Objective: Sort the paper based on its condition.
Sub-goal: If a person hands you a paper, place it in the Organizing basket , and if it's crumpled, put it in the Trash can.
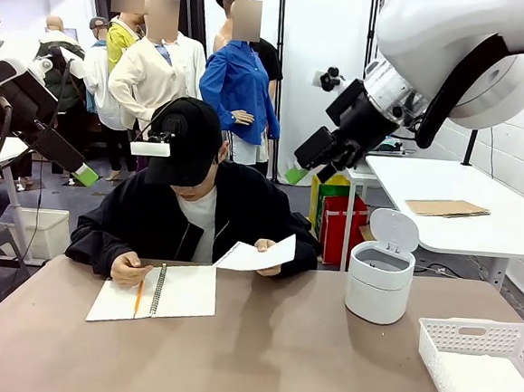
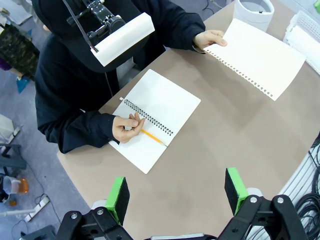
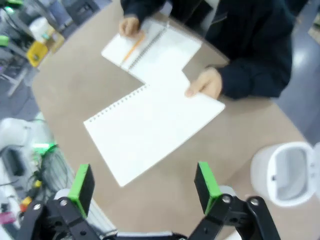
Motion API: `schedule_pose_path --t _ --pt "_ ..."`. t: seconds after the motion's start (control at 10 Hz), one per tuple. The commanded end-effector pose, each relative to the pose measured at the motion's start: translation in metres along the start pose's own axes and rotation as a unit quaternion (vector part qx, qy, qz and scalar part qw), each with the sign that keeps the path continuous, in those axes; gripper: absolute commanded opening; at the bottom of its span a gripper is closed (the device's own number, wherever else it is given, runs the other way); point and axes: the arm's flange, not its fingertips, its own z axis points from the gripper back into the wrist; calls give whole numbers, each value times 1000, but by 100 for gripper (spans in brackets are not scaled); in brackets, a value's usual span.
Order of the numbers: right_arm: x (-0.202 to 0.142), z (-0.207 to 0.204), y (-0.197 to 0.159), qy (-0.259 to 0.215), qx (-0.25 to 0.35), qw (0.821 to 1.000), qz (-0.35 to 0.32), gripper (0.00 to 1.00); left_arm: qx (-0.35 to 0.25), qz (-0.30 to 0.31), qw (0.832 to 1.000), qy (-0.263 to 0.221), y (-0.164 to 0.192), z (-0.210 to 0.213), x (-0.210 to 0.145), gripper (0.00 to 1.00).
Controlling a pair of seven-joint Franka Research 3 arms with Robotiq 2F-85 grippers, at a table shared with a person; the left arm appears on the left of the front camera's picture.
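A person across the table holds one flat white sheet of paper [image 1: 259, 254] by its edge, just above the tabletop. The same paper [image 2: 257, 56] has a row of punched holes along one side and lies under my right gripper [image 3: 144, 185], which hovers high above it, open and empty. My left gripper [image 2: 176, 192] is also open and empty, high over the bare table near the notebook. From the front, the left gripper [image 1: 81, 171] hangs at the upper left and the right gripper [image 1: 306, 166] at the upper right, both well above the table.
An open spiral notebook [image 1: 155, 291] lies before the person, whose other hand holds an orange pencil [image 2: 152, 137] on it. A white bin [image 1: 380, 280] with its lid up stands at the right. A white slotted basket [image 1: 505, 338] sits at the near right corner.
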Motion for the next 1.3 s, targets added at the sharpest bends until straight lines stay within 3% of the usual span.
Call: schedule_pose_path --t 0.0,0.2,0.5,0.8,1.2 --pt "7 -6 -18 45 38 994 -94 100 2 1 1000 1 0 0 0 100" --pt "-9 -19 -41 69 52 979 -186 100 2 1 1000 1 0 0 0 100" --pt "-43 -56 -65 71 88 937 -330 100 2 1 1000 1 0 0 0 100" --pt "-57 -95 -77 -7 90 881 -465 100 2 1 1000 1 0 0 0 100" --pt "-52 -136 -85 -39 132 855 -500 100 2 1 1000 1 0 0 0 100"
